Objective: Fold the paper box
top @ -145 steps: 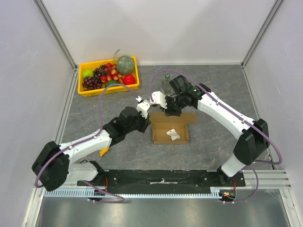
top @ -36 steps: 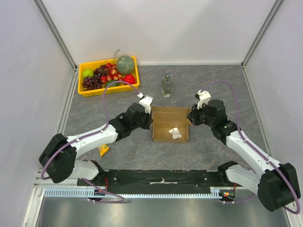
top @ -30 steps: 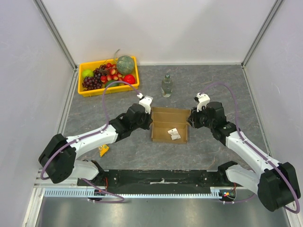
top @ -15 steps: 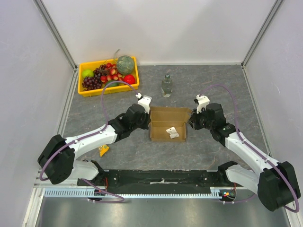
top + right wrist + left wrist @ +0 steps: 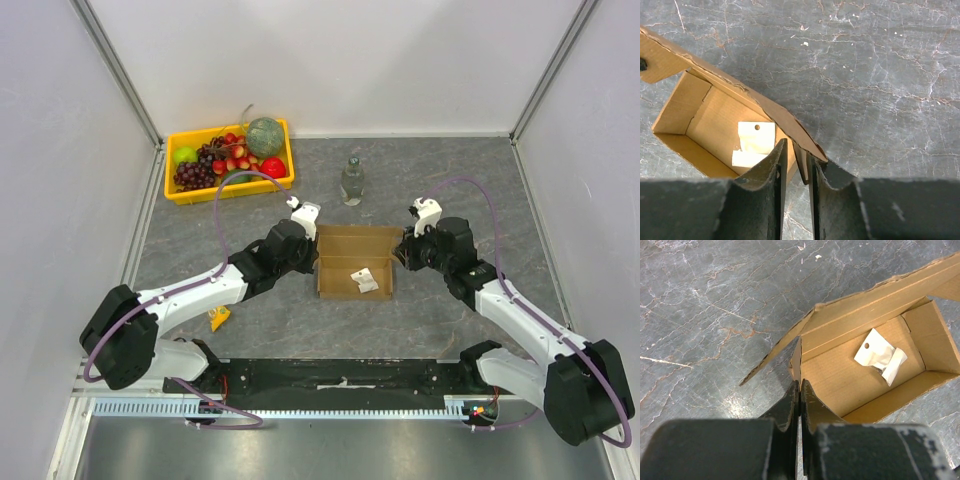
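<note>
The paper box [image 5: 356, 238] is an open brown cardboard box on the grey table, with its flaps spread outward. A white paper slip [image 5: 364, 280] lies on its floor. My left gripper [image 5: 314, 262] is shut on the box's left end wall. In the left wrist view the wall's edge [image 5: 796, 357] runs down into the shut left gripper [image 5: 799, 383]. My right gripper [image 5: 401, 255] straddles the right end wall. In the right wrist view one finger [image 5: 776, 165] is inside the box [image 5: 677, 105] and the other is outside. A cardboard flap [image 5: 801, 165] stands in the narrow gap, and the right gripper [image 5: 797, 150] is slightly open.
A yellow tray [image 5: 232, 189] of fruit stands at the back left. A clear bottle [image 5: 351, 181] stands just behind the box. A small yellow scrap [image 5: 218, 319] lies near the left arm. White walls close in both sides.
The right gripper has come in from the right and slid over the box's right wall. The box has shifted slightly left and away. The left gripper has closed on the left wall.
</note>
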`<state>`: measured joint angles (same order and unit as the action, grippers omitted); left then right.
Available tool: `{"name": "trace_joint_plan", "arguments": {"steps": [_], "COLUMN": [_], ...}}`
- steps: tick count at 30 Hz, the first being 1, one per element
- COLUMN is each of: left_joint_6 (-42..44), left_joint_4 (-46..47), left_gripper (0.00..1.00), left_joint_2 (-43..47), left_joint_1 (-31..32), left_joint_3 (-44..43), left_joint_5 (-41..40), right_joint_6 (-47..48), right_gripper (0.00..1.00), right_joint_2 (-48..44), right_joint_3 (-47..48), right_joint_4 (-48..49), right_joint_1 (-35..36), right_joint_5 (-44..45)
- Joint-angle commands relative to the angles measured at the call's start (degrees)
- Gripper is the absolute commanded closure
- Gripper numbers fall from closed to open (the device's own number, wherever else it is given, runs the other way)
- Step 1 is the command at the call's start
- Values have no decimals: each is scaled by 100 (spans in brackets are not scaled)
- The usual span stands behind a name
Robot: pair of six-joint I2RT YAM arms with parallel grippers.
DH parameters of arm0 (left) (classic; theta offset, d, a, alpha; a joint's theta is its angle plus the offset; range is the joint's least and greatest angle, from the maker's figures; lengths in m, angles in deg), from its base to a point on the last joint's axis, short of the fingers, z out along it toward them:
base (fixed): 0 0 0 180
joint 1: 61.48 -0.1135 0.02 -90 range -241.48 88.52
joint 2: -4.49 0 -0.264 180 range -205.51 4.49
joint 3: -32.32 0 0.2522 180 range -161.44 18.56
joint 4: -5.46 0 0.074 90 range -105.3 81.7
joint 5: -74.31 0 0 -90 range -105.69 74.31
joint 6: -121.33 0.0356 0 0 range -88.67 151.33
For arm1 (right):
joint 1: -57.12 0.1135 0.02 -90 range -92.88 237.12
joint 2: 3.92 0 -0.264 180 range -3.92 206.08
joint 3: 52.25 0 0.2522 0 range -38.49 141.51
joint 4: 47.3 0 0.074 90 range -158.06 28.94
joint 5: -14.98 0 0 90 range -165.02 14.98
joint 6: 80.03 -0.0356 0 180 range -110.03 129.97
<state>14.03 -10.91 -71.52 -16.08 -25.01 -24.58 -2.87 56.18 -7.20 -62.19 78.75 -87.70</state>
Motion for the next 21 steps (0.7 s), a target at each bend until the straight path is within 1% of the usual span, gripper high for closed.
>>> {"name": "trace_joint_plan", "arguments": {"steps": [1, 5, 10, 13, 17, 21], "left_joint_6": [-63, -54, -54, -124, -239, -291], "left_joint_4": [200, 208, 209, 209, 217, 243], "left_gripper": [98, 98, 98, 93, 92, 93], "left_joint_2": [33, 25, -19, -63, -168, -327], "left_joint_1": [12, 12, 12, 12, 21, 30], "left_joint_3": [-231, -239, -327, -406, -529, -661], "left_joint_5": [-34, -52, 36, 89, 45, -78], "right_joint_6": [89, 71, 1, -130, -333, -614], "right_gripper": [72, 75, 88, 91, 93, 94], "right_joint_2": [116, 160, 187, 134, 108, 195], "right_joint_3": [35, 26, 62, 35, 26, 140], "right_joint_4": [350, 420, 534, 631, 798, 921], "right_joint_1": [26, 17, 52, 140, 324, 544], "right_joint_5": [-85, -76, -181, -103, 327, 872]}}
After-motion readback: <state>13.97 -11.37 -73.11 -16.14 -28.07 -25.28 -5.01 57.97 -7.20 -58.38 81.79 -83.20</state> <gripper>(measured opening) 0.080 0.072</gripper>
